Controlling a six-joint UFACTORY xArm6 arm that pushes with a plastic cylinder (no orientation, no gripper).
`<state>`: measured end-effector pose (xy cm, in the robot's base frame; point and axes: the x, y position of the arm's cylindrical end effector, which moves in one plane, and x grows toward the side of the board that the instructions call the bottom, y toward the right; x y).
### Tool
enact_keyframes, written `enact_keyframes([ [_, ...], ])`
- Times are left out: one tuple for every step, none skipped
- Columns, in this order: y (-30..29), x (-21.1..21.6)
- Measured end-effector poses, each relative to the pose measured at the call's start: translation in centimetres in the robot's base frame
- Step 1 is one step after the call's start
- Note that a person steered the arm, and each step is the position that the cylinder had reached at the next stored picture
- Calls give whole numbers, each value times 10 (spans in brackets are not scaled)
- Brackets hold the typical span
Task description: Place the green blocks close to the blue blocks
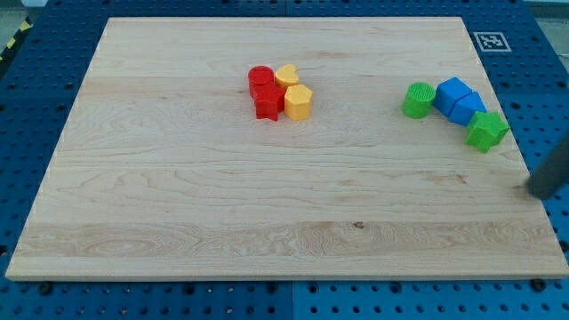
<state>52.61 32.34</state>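
Note:
A green round block sits at the view's right, touching the left side of a blue block. A second blue block lies against the first, just below and to its right. A green star-shaped block touches that second blue block at its lower right. My tip is at the view's far right, over the board's right edge, below and to the right of the green star block and apart from it.
Near the top centre a tight cluster holds a red round block, a red star-shaped block, a yellow heart-shaped block and a yellow hexagonal block. A black-and-white marker tag sits at the board's top right corner.

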Motion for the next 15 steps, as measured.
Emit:
enact_keyframes([
  [22,-7],
  [22,-19],
  [22,-56],
  [21,-69],
  [7,-71],
  [-27,-71],
  [-56,-71],
  [-72,-70],
  [-84,-70],
  [-87,-59],
  [-88,-30],
  [-106,-32],
  [-121,-46],
  [-127,-54],
  [-127,-67],
])
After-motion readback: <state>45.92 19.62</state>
